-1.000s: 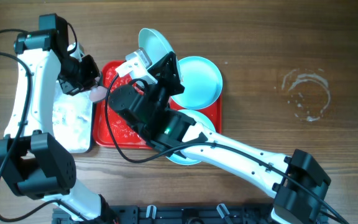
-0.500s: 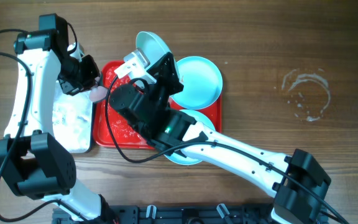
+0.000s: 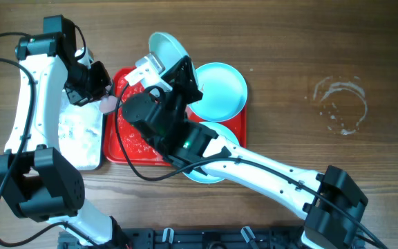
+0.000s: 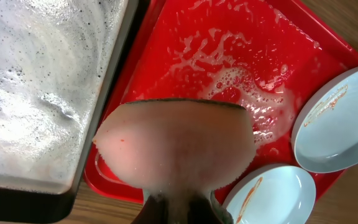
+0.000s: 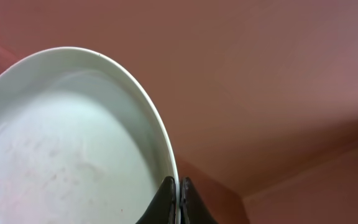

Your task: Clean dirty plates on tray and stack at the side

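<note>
Right claw (image 5: 178, 198): pinched almost fully together, with only the thin rim of a plate (image 5: 73, 143) between the fingers.
Plate's place: lifted off the tray (image 3: 112, 153), above its far rim, toward the far edge of the worktop and left of the middle.
Plate's facing: tipped up on a slant and held by its lower rim, with the hollow side showing from above. Being round it has no long axis of its own. Tilted like this, it looks like an oval running from far-left to near-right.
Left claw (image 4: 179, 206): clamped on a pink sponge (image 4: 176, 146), which bulges out well past the fingers.
Sponge's place: over the seam between the tray's left rim and the soapy pan (image 3: 74, 142), on the left side of the worktop and apart from the plate.
Doing it well: I would bring the hollow face round to meet the sponge. Press lightly, because an edge grip this thin could let the plate pivot or slip. Keep the drips over the tray.
Far plate (image 3: 220, 90): lying flat on the tray's right half.
Near plate (image 3: 225, 135): lying flat, partly under the right arm.
Smears: the left wrist view shows an orange-brown streak on each flat plate.
Tray floor: foam (image 4: 247, 81) is spread across it.
</note>
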You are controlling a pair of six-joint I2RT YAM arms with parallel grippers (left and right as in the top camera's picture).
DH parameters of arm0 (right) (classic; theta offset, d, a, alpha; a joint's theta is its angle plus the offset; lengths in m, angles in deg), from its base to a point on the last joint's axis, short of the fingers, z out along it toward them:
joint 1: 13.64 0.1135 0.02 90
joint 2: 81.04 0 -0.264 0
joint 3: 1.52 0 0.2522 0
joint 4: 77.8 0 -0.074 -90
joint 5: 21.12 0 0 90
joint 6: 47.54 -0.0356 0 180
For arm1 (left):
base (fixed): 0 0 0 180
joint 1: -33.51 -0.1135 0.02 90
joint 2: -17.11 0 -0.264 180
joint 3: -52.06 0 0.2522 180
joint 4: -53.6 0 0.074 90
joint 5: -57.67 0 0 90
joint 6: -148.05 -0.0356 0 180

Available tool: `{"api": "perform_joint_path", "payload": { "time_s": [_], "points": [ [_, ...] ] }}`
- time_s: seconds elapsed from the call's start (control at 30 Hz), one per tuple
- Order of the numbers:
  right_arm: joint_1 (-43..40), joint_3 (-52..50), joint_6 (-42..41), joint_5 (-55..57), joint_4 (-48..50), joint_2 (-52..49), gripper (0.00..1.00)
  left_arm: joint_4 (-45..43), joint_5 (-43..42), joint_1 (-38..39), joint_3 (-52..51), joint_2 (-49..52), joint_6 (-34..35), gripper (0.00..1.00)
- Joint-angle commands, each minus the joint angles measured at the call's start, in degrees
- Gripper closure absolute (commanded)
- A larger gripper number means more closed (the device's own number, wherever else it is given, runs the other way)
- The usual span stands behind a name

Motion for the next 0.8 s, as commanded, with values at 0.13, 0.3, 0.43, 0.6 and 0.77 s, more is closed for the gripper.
{"api": "perform_joint_path", "payload": {
  "time_s": [0.13,0.3,0.43,0.6,0.77],
  "points": [
    [0.2,0.5,16.5,6.8,12.9,0.0,0.96,0.0,-1.1,0.0,0.6,-0.3,-1.3,0.96],
    [1.8,0.1,16.2,6.7,9.4,-0.5,0.96,0.0,-1.1,0.0,0.6,-0.3,-1.3,0.96],
    [0.8,0.1,14.5,7.8,12.5,-0.5,0.96,0.0,-1.1,0.0,0.6,-0.3,-1.3,0.96],
    [1.3,0.1,15.2,6.9,12.9,-0.5,0.96,0.0,-1.1,0.0,0.6,-0.3,-1.3,0.96],
    [1.4,0.1,12.8,6.5,12.1,-0.5,0.95,0.0,-1.1,0.0,0.6,-0.3,-1.3,0.96]
  ]
}}
